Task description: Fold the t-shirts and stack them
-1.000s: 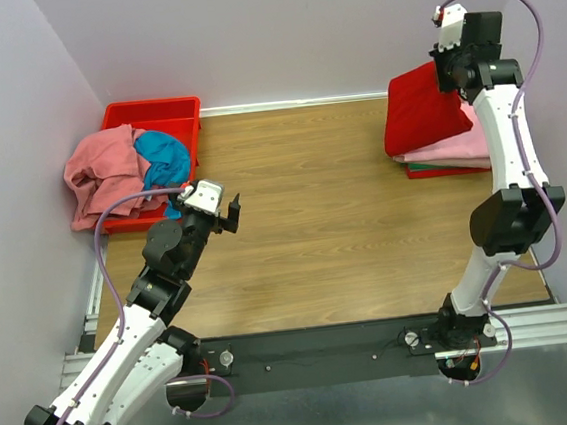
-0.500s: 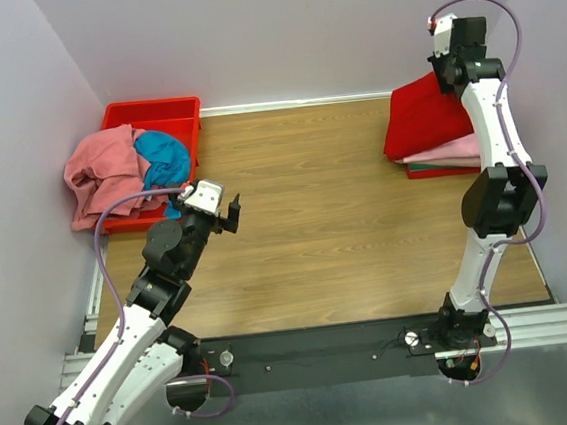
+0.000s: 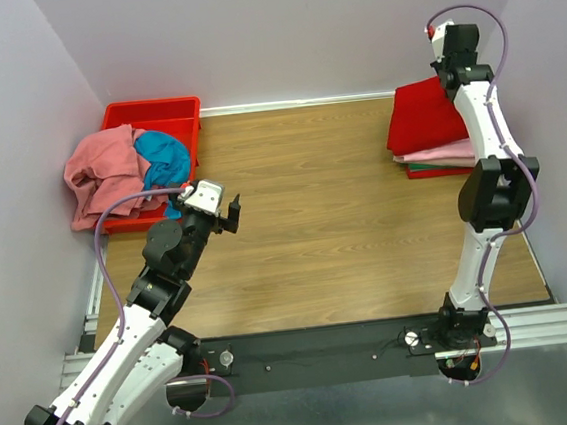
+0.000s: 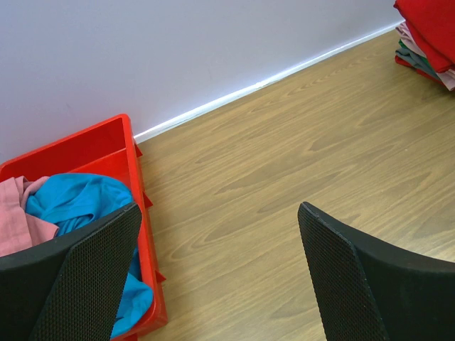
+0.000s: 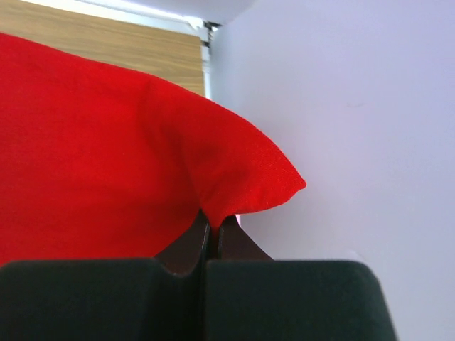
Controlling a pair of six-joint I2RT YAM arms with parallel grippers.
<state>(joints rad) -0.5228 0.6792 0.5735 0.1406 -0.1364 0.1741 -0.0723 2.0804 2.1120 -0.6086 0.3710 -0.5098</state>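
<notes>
A folded bright red t-shirt (image 3: 420, 114) tops the stack at the back right, over a light pink shirt (image 3: 437, 153) and a green one (image 3: 430, 166). My right gripper (image 3: 454, 73) is shut on a corner of the red t-shirt (image 5: 234, 177) close to the right wall. A salmon pink shirt (image 3: 104, 169) and a teal blue shirt (image 3: 166, 155) lie crumpled in the red bin (image 3: 153, 112). My left gripper (image 3: 231, 213) is open and empty over the table, beside the bin (image 4: 106, 135). The teal shirt (image 4: 78, 202) shows in the left wrist view.
The purple right wall (image 5: 355, 106) is right beside the right gripper. The back wall (image 3: 276, 32) runs behind the bin and the stack. The wooden table (image 3: 312, 200) lies between them. The stack (image 4: 426, 35) shows at the top right of the left wrist view.
My right gripper has moved back and toward the right wall with the red shirt's corner, laying the shirt flatter on the stack. The left arm has not moved.
</notes>
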